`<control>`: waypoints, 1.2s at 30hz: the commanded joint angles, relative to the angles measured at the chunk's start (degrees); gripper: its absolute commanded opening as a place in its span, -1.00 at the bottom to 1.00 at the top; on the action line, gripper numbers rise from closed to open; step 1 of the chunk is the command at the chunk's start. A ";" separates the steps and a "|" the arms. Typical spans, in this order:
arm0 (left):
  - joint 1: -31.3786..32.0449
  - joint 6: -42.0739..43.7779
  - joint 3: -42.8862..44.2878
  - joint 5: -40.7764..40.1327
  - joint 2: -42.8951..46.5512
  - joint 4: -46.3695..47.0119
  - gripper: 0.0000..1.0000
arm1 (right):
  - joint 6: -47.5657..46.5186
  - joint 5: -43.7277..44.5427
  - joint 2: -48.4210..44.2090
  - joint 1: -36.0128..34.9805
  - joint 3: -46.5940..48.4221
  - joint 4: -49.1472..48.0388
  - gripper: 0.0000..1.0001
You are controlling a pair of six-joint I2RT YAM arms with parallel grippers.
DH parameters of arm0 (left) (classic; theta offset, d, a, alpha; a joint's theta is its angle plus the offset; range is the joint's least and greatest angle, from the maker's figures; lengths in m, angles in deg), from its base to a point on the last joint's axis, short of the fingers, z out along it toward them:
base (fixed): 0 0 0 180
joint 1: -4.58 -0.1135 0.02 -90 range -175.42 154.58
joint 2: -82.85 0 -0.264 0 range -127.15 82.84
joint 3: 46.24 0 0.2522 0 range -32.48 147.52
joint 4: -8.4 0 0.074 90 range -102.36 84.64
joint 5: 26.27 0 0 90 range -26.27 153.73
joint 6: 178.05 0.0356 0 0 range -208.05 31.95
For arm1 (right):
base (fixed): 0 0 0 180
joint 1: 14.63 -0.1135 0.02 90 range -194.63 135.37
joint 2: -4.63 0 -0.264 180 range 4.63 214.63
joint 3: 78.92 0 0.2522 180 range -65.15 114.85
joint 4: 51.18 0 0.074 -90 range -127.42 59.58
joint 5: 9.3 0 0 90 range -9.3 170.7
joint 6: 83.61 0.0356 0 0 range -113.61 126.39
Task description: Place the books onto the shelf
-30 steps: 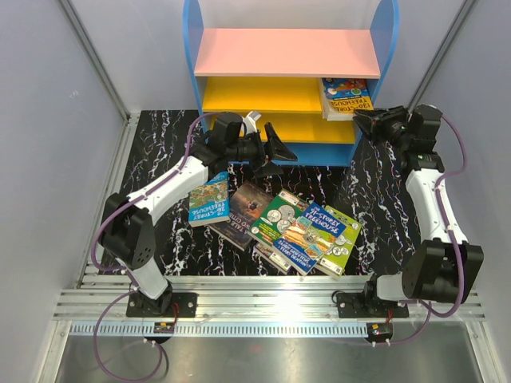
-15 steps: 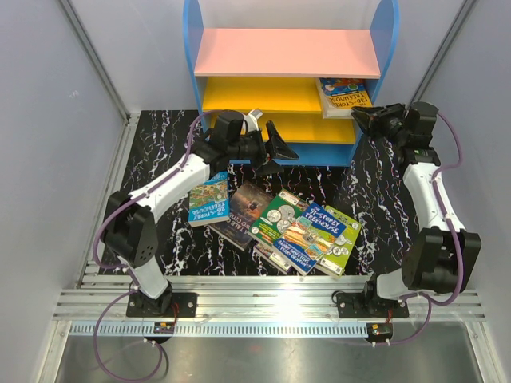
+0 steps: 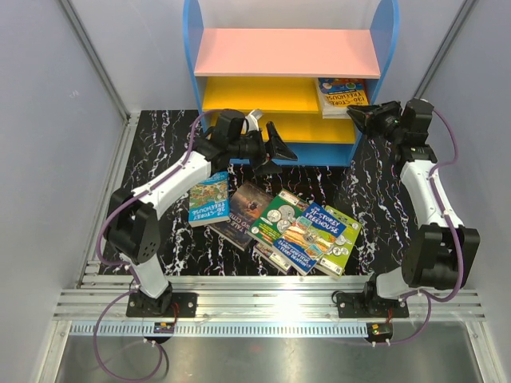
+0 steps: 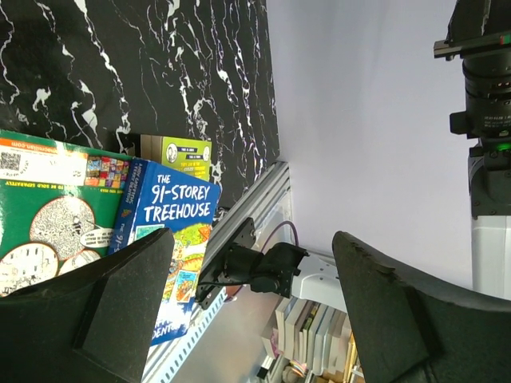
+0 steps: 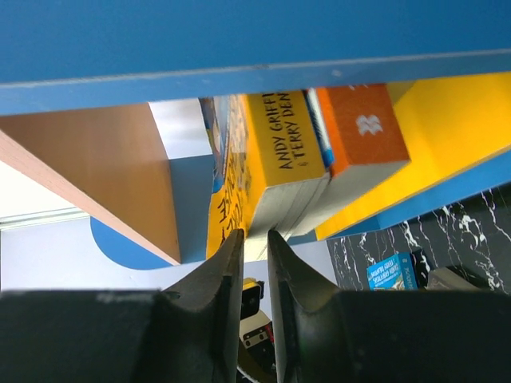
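Note:
Two books point(image 3: 342, 95) lie stacked at the right end of the shelf's point(image 3: 286, 52) upper yellow board. In the right wrist view they are a yellow-spined book point(image 5: 286, 144) and an orange one point(image 5: 364, 126). My right gripper point(image 3: 353, 115) is shut, its tips point(image 5: 249, 235) against the yellow book's page edge. Several books lie spread on the black table: a blue Treehouse point(image 3: 209, 198), a dark brown one point(image 3: 245, 206), a green one point(image 3: 279, 214), a blue 91-Storey Treehouse point(image 3: 318, 226) point(image 4: 172, 211) and a lime one point(image 3: 342, 243). My left gripper point(image 3: 281, 162) point(image 4: 254, 237) hangs open above them, holding nothing.
The shelf's blue right side panel point(image 3: 388, 48) stands close to my right wrist. Grey walls close in both sides of the black marbled table point(image 3: 160, 152). An aluminium rail point(image 3: 263, 299) runs along the near edge.
The right gripper has closed further and moved in toward the shelf, nudging the two books slightly deeper. The left arm has barely shifted.

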 commanded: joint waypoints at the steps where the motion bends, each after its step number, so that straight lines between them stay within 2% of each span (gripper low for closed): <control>1: -0.33 1.80 2.38 1.13 0.53 0.09 0.72 | -2.78 -1.23 1.60 -0.38 4.51 -1.73 -0.51; 8: -0.33 1.80 -0.52 0.34 2.73 0.18 0.72 | -3.14 -2.20 2.30 -0.38 3.64 -2.52 -0.53; 12: -0.41 2.59 -1.75 -0.62 4.83 -0.70 0.72 | -4.01 -2.02 -1.47 -0.38 1.98 -1.12 -0.49; 15: -0.33 4.34 -2.72 -2.02 6.07 -2.46 0.72 | -7.09 -0.79 -6.47 -0.38 1.36 3.42 -0.15; 16: -0.33 4.87 -3.07 -2.29 6.86 -3.42 0.72 | -8.66 -0.44 -7.79 -0.38 1.18 4.50 0.24; 18: -0.33 5.84 -4.04 -3.17 7.39 -4.04 0.72 | -9.82 0.62 -11.14 -0.38 1.27 7.22 0.57; 20: -0.41 6.45 -5.10 -3.52 8.01 -4.92 0.72 | -11.48 -0.26 -13.33 -0.38 1.71 8.55 0.84; 23: 0.02 8.30 -5.80 -5.19 8.27 -6.59 0.72 | -14.30 -1.84 -15.27 -0.38 1.80 13.38 0.99; 26: 1.51 12.86 -4.50 -8.17 6.53 -10.88 0.73 | -18.77 -1.50 -19.22 -0.38 -1.36 21.63 0.99; 30: 7.65 22.36 2.89 -18.79 0.73 -22.66 0.74 | -24.31 -0.26 -19.50 -0.29 -8.99 38.14 0.99; 33: 10.04 23.07 5.45 -18.12 -3.84 -26.19 0.74 | -26.61 -0.61 -19.23 -0.38 -18.82 42.30 0.99; 36: 11.44 23.42 4.49 -16.54 -6.40 -26.54 0.78 | -28.09 -1.84 -18.09 -0.38 -23.41 45.20 0.99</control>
